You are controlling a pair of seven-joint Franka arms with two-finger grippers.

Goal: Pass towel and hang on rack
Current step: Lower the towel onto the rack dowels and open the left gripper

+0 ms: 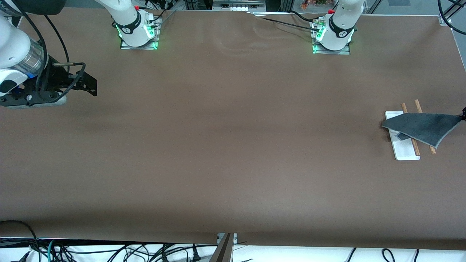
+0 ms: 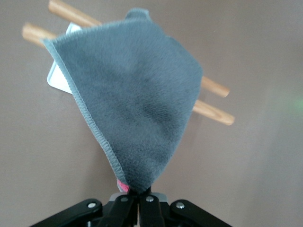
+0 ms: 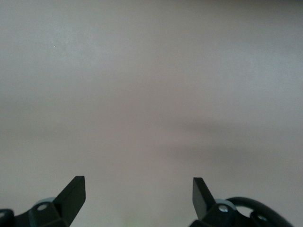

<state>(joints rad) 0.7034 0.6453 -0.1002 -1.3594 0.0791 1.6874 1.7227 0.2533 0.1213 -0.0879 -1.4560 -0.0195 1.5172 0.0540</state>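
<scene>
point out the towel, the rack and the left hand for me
towel [image 1: 422,127], front view, middle of its grey face.
rack [image 1: 405,151], front view, bare end of its white base.
left hand [image 2: 138,198], left wrist view, fingertips pinching the towel's corner.

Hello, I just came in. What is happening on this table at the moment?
The left gripper is shut on one corner of the towel, whose grey face is up and spread over the two wooden rods of the rack at the left arm's end of the table. The right gripper waits open over bare table at the right arm's end.
</scene>
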